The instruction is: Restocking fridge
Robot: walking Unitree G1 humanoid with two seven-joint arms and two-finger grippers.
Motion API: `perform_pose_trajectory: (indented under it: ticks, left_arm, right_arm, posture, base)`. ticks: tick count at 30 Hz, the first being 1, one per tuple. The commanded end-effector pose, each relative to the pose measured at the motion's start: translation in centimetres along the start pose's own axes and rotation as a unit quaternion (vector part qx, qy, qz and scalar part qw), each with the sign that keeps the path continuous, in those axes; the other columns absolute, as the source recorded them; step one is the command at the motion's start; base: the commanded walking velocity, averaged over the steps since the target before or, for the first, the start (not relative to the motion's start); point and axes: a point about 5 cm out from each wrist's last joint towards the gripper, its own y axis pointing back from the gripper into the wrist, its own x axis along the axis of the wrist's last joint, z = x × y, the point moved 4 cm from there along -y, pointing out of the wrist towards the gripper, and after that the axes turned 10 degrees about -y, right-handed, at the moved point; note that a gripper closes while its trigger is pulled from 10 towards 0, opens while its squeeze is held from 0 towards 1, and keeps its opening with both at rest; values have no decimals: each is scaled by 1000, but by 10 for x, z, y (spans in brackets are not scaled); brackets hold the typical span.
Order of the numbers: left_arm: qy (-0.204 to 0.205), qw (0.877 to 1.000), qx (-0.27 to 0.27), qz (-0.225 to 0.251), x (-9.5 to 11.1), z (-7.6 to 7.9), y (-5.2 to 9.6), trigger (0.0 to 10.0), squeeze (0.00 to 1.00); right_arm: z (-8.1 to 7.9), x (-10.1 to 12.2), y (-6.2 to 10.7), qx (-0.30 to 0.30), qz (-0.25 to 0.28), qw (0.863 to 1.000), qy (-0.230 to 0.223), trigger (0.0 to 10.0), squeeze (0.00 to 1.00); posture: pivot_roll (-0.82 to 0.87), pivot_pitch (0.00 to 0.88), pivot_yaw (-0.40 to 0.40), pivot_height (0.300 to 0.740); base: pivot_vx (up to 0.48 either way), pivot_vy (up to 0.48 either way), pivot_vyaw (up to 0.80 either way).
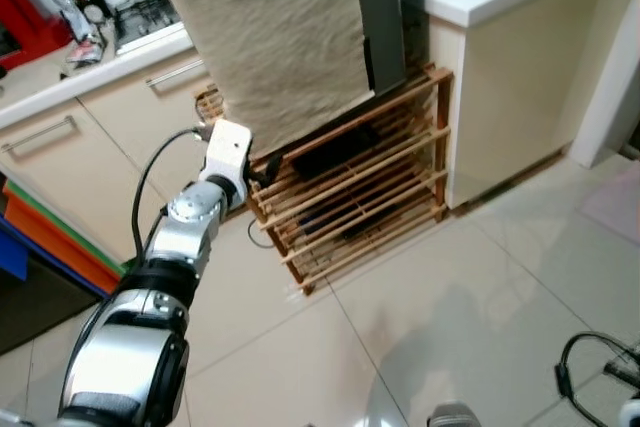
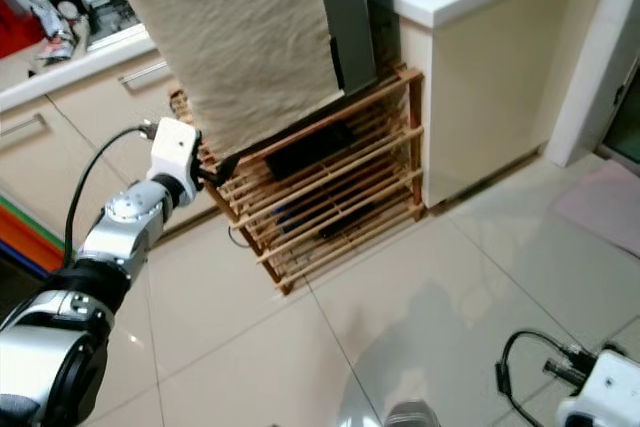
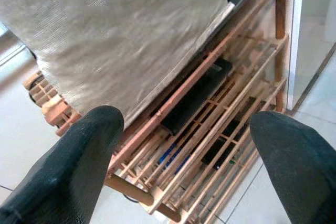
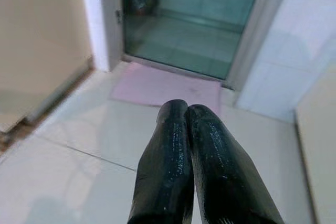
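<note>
Reaching out, the left gripper (image 3: 184, 150) spreads its black fingers wide, holding nothing, near the slatted wooden rack (image 1: 350, 192); the right gripper (image 4: 189, 156) is pinched tight, empty.

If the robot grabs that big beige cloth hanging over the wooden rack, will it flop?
Probably: the beige cloth hangs in soft creases, so it looks floppy and light. The open left gripper is close beside its lower edge. Pushed, it would likely just press against the solid fridge it covers.

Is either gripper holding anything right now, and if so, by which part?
Nothing is held. The left gripper is open, reaching toward the wooden rack under the beige cloth. The right gripper is shut on nothing.
</note>
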Motion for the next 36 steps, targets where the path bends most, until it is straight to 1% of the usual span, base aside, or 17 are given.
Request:
perform_pose_trajectory:
  ticks: [1, 4, 7, 8, 9, 10, 11, 13, 17, 18, 20, 24, 25, 26, 29, 33, 36]
  left_arm:
    - [-4, 1000, 5, 2, 1, -5, 0, 10000, 0]
    - [16, 1000, -1, 8, -6, 4, 3, 10000, 0]
    - [16, 1000, -10, 4, -15, 13, 6, 10000, 0]
    - [19, 1000, -11, 3, -17, 14, 7, 10000, 0]
    - [38, 999, -4, 10, -16, 15, 7, 10000, 0]
    - [38, 999, -4, 10, -16, 15, 7, 10000, 0]
    - [50, 999, 3, 16, -14, 16, 6, 10000, 0]
    - [58, 998, 6, 23, -12, 17, 6, 10000, 0]
    - [40, 998, 3, 45, -8, 19, 8, 10000, 0]
    - [40, 998, 9, 45, -8, 17, 9, 10000, 0]
    - [48, 998, 10, 47, -7, 16, 9, 10000, 0]
    - [30, 998, 27, 55, -4, 7, 10, 10000, 0]
    - [31, 997, 32, 56, -3, 6, 10, 10000, 0]
    - [51, 996, 42, 55, -4, 2, 11, 10000, 0]
    - [75, 995, 47, 48, -7, -1, 11, 10000, 0]
    - [82, 994, 51, 47, -6, -2, 10, 10000, 0]
    - [71, 995, 43, 49, -3, 1, 9, 10000, 0]
  right_arm:
    - [-6, -1, -2, 1, -11, 1000, -7, 10000, 0]
    - [-11, 1, -2, 16, -12, 1000, -1, 10000, 0]
    - [-17, 1, 0, 32, -16, 999, 1, 10000, 0]
    - [-22, 3, 1, 42, -12, 999, 3, 10000, 0]
    - [-31, 7, 1, 56, -7, 998, -3, 10000, 0]
    - [-31, 7, 1, 56, -7, 998, -3, 10000, 0]
    - [-49, 14, 1, 79, 0, 997, -18, 10000, 0]
    - [-69, 22, 3, 112, 8, 993, -31, 10000, 0]
    - [-100, 30, 6, 160, 11, 986, -53, 10000, 0]
    - [-113, 33, 7, 188, 17, 981, -50, 10000, 0]
    - [-118, 35, 6, 198, 21, 979, -51, 10000, 0]
    - [-144, 42, 11, 252, 28, 966, -58, 10000, 0]
    - [-148, 43, 12, 260, 29, 963, -58, 10000, 0]
    - [-152, 42, 12, 263, 22, 962, -67, 10000, 0]
    - [-156, 40, 12, 265, 20, 962, -68, 10000, 0]
    - [-163, 38, 13, 275, 21, 959, -67, 10000, 0]
    - [-164, 38, 10, 267, 22, 961, -73, 10000, 0]
  posture:
    - [-296, 5, 206, 711]
    - [-280, 11, 174, 711]
    - [-275, 6, 166, 711]
    - [-276, 4, 165, 711]
    - [-275, 0, 159, 711]
    - [-275, 0, 159, 711]
    - [-269, 0, 145, 711]
    - [-263, 0, 133, 711]
    - [-241, 0, 108, 711]
    - [-226, 0, 96, 711]
    - [-223, 0, 92, 711]
    - [-192, 0, 85, 711]
    - [-189, 0, 85, 711]
    - [-185, 0, 87, 711]
    - [-183, 0, 95, 711]
    - [-178, 0, 110, 711]
    - [-178, 0, 121, 711]
  base:
    - [0, 0, 0]
    - [0, 0, 0]
    - [0, 0, 0]
    - [0, 0, 0]
    - [0, 0, 0]
    - [0, 0, 0]
    - [0, 0, 0]
    - [0, 0, 0]
    - [0, 0, 0]
    - [0, 0, 0]
    - [0, 0, 0]
    - [0, 232, 0]
    - [0, 454, 0]
    - [0, 416, 0]
    - [240, 416, 0]
    - [280, 388, 0]
    - [306, 370, 0]
